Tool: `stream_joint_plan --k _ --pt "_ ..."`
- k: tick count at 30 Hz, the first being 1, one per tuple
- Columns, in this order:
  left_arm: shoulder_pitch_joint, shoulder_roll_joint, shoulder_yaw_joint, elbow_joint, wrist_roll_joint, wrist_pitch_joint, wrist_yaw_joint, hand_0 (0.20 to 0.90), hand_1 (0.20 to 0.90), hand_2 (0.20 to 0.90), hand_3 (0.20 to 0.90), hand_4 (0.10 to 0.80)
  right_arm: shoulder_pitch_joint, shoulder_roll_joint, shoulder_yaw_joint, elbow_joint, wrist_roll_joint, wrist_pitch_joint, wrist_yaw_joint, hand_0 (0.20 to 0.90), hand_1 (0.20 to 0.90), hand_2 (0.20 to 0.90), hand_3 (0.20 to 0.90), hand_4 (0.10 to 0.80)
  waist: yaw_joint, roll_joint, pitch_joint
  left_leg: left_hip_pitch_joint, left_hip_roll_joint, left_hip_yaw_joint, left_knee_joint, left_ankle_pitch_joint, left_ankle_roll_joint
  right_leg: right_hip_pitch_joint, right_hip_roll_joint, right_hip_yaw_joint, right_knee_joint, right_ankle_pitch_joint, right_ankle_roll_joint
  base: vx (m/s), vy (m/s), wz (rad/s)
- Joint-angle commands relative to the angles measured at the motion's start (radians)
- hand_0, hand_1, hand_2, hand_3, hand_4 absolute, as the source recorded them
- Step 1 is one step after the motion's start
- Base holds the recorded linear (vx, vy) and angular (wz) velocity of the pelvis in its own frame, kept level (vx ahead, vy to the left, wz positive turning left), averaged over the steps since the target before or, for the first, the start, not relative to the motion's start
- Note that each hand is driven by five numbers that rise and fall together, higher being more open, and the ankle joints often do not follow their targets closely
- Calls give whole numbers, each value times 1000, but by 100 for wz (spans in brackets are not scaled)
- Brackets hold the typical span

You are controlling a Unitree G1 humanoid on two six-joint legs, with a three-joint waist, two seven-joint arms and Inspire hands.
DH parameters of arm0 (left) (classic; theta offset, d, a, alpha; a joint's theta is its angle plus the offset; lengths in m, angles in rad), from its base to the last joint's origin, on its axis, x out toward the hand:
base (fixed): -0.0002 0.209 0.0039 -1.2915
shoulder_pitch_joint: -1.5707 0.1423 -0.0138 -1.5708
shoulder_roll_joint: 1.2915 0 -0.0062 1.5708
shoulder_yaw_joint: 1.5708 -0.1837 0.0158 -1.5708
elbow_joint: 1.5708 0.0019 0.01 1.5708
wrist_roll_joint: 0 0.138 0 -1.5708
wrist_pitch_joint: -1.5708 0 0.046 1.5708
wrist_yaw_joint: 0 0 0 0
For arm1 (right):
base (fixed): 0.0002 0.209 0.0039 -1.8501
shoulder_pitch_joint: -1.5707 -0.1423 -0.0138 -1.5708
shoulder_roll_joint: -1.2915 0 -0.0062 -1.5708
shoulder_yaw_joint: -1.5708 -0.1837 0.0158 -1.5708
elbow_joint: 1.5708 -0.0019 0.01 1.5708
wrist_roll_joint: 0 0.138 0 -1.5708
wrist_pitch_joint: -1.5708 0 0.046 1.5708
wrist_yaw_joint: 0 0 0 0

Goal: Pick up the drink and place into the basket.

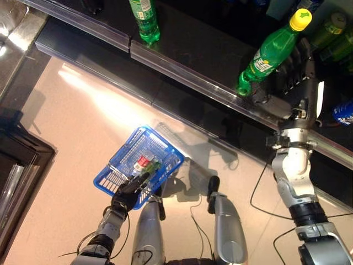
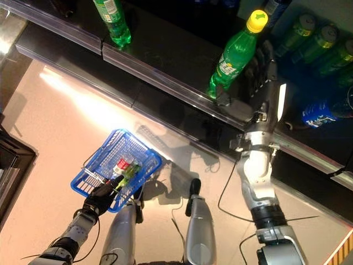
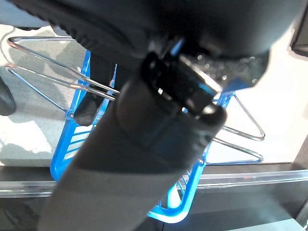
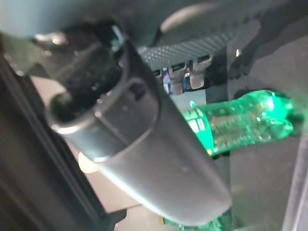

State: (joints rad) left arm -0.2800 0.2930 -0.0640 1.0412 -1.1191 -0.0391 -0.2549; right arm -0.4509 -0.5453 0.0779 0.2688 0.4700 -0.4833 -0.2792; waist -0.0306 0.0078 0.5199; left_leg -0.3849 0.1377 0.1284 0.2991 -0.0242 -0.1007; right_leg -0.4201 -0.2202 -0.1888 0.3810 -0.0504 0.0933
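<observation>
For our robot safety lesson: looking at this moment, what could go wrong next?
The green bottle stands at the shelf edge beside the right hand; a nudge could topple it off.
The basket hangs low in the left hand, far from the shelf, and already holds items, so a dropped bottle might miss or bounce out.

The drink (image 1: 273, 51) is a bottle of clear green glossy plastic with a matt yellow cap, standing on a shelf (image 1: 187, 49) of dark, polished board edged by a strip of clear shiny plastic. Below the shelf, the floor (image 1: 83, 121) is smooth and pale with a bright glare. Above it, the basket (image 1: 165, 152) is bright blue plastic mesh with thin bare-metal wire handles (image 3: 57, 67).
</observation>
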Motion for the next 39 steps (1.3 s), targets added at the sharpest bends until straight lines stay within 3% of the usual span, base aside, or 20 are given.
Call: stream_joint_plan --k 1,16,27,28,30,39 --pt "72 15 -26 -82 -3 11 -110 300 300 300 200 100 -126 -83 -103 -27 83 -62 27 900 900 900 900 800 21 10 -40 12 -10 43 0 15 50 17 -8 3 7 8 25 0 0 0" --pt "59 40 -58 -79 12 28 -115 300 300 300 200 100 -311 -189 -40 190 126 42 36 900 900 900 900 800 59 16 -37 12 -19 27 -3 14 58 20 -12 -11 7 12 28 4 -3 3" --pt "48 49 -81 -76 20 27 -122 300 300 300 200 100 -409 -208 21 230 128 107 65 900 900 900 900 800 74 18 -31 12 -25 20 -12 14 62 18 -12 -17 1 16 31 -2 -3 1" --pt "47 50 -81 -74 20 27 -123 300 300 300 200 100 -413 -210 26 234 132 108 70 860 860 860 853 753 74 18 -31 11 -25 20 -13 15 62 18 -12 -18 1 16 31 0 0 0" --pt "47 52 -83 -75 22 28 -127 300 300 300 200 100 -432 -212 38 248 141 108 98 300 300 300 200 100 79 19 -30 11 -26 18 -14 16 62 20 -11 -22 -1 16 30 0 0 0" --pt "33 52 -92 -70 25 28 -126 300 300 300 200 100 -456 -202 60 226 119 119 106 300 300 300 200 100 81 19 -26 10 -28 19 -16 15 63 17 -15 -26 2 14 30 -5 0 1"
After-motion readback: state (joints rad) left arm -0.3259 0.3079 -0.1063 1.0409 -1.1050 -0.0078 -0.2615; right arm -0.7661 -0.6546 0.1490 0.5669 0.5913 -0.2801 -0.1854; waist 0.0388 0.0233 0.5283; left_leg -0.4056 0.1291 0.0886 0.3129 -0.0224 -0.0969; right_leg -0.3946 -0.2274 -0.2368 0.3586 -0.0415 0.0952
